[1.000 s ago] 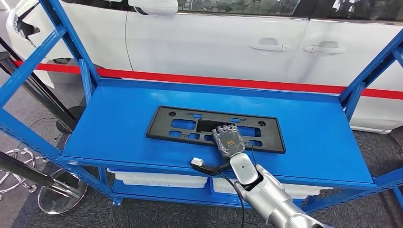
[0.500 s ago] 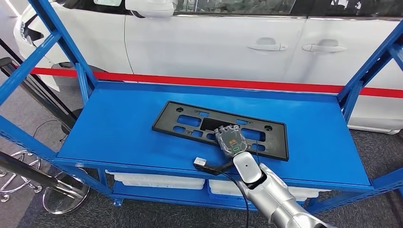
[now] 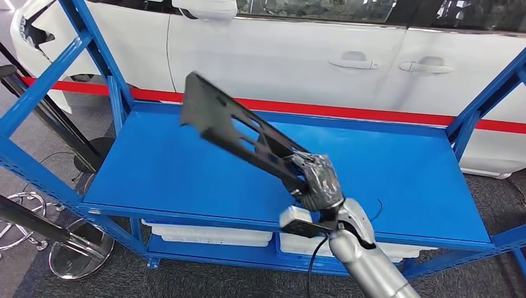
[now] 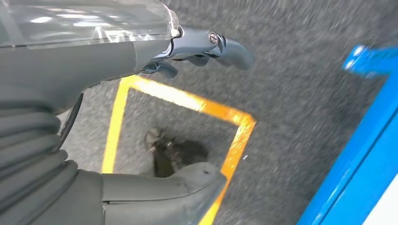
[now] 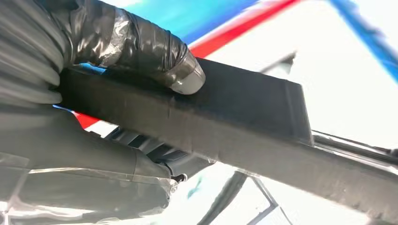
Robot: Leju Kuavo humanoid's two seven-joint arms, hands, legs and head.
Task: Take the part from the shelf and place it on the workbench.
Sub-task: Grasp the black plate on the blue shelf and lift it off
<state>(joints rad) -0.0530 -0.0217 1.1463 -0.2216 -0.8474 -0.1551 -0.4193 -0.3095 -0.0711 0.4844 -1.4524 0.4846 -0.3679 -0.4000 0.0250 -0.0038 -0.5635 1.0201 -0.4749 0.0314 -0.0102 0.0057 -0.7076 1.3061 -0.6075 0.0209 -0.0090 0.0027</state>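
Head view: one part (image 3: 239, 131) held tilted above the shelf (image 3: 186, 174).
Right hand (image 3: 317, 180) clamps its near end; left hand (image 4: 141, 117) hangs, fingers apart, holding nothing.

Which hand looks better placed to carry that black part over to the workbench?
The right hand: it already grips the black part, lifted off the blue shelf. The left hand hangs empty above the floor.

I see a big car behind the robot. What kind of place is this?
Probably a car factory or workshop. A white car stands behind a blue metal shelf, the right hand holds a black car part, and yellow tape marks the floor.
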